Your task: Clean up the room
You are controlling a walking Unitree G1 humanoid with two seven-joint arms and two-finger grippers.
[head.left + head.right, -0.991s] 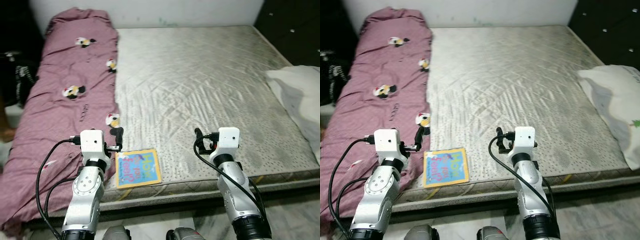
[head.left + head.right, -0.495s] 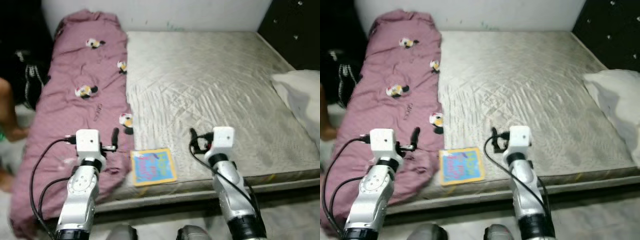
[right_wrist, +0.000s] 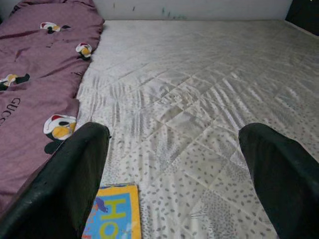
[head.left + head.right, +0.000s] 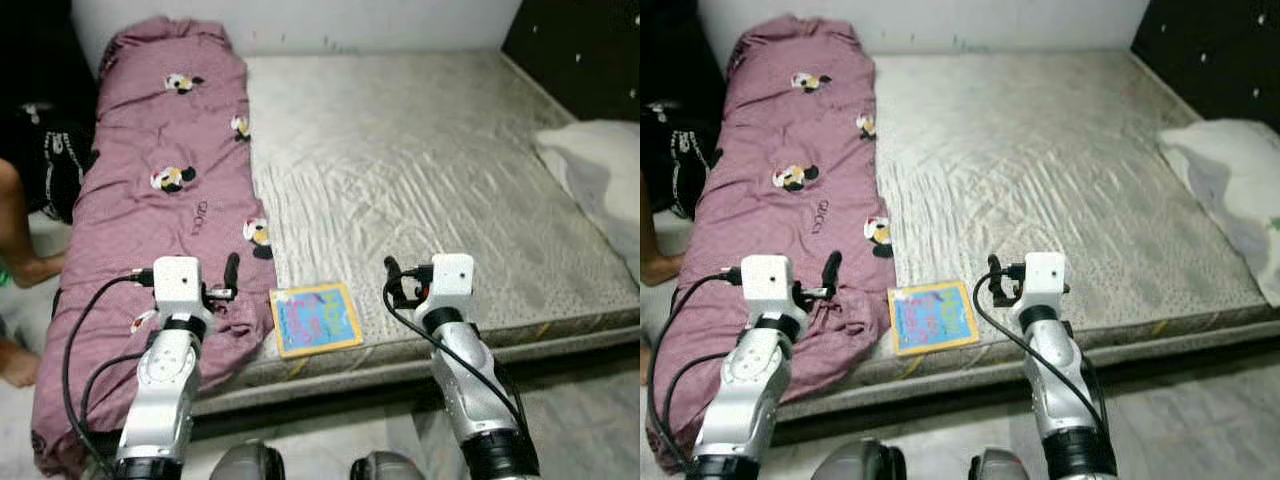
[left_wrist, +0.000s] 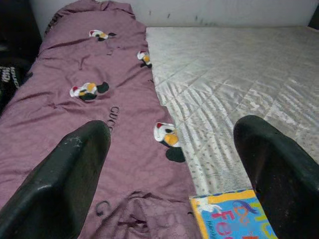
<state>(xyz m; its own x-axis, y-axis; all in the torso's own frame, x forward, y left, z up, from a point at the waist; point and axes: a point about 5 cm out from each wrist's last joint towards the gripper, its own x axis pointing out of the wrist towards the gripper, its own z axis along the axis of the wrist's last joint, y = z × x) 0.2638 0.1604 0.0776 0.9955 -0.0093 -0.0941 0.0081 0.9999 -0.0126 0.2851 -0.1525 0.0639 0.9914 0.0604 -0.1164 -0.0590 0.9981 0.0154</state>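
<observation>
Book (image 4: 315, 318) lies on mattress edge between both hands (image 4: 231, 275) (image 4: 392, 280) (fingers spread, empty).

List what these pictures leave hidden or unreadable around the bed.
- Book: the cover lettering is too small in the eye views, and cut by the frame edge in the left wrist view.
- Person: cut off by the left edge; just parts of both legs show.
- White pillow: cut by the right edge.
- Under the purple blanket: hidden by the fabric.
- Left hand and right hand: open, empty.

A bare grey bed (image 4: 420, 170) carries a maroon blanket (image 4: 150, 200) at left, a colourful book (image 4: 316, 318) at its near edge, and a white pillow (image 4: 600, 170) at right.
</observation>
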